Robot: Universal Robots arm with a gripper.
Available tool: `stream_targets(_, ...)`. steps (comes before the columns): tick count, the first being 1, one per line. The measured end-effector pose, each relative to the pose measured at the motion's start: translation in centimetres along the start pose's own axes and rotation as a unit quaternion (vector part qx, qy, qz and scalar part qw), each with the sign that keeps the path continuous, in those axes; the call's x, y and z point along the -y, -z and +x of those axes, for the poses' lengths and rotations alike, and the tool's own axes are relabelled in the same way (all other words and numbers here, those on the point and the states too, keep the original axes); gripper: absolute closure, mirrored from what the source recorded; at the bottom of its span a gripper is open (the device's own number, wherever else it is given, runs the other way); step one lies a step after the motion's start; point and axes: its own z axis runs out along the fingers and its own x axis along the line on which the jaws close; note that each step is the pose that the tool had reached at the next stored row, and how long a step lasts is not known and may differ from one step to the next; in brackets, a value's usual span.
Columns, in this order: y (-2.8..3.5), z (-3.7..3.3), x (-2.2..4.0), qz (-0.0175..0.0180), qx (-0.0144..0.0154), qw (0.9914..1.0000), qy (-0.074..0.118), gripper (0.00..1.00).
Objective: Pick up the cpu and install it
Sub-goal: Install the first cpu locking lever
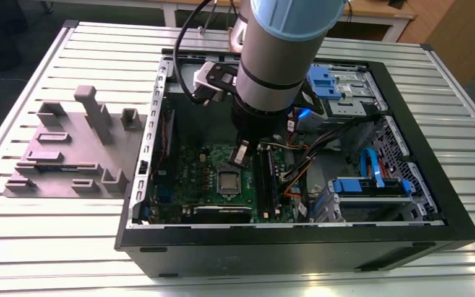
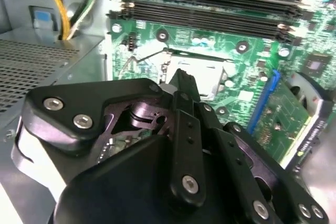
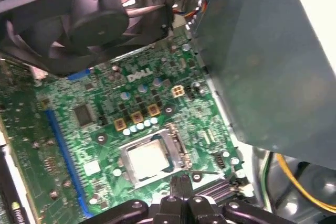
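The claw (image 3: pixel 181 182) hangs low inside the case (image 1: pixel 138 204) with its fingers pinched together on nothing, and the cpu (image 3: pixel 148 157) lies flat in its socket (image 3: pixel 176 148) on the board (image 3: pixel 100 129), just beyond the fingertips and below them.

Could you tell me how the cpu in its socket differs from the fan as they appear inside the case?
The cpu is a flat, pale silver square; the fan is dark, round and bladed. The cpu lies flat on the green motherboard, framed by its socket, near the pincer; the fan stands off the board. Both sit inside the case.
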Motion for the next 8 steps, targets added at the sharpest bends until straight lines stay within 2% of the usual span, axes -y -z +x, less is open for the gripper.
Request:
stream_targets(2,0.0,-0.01,0.02,-0.0076,0.0172,0.99982,0.001,0.9)
stream_targets(3,0.01,-0.04,0.08,-0.0094,0.0216,0.99972,0.001,0.9)
stream_targets(8,0.01,-0.5,0.5,-0.0096,0.0219,0.99971,0.001,0.9)
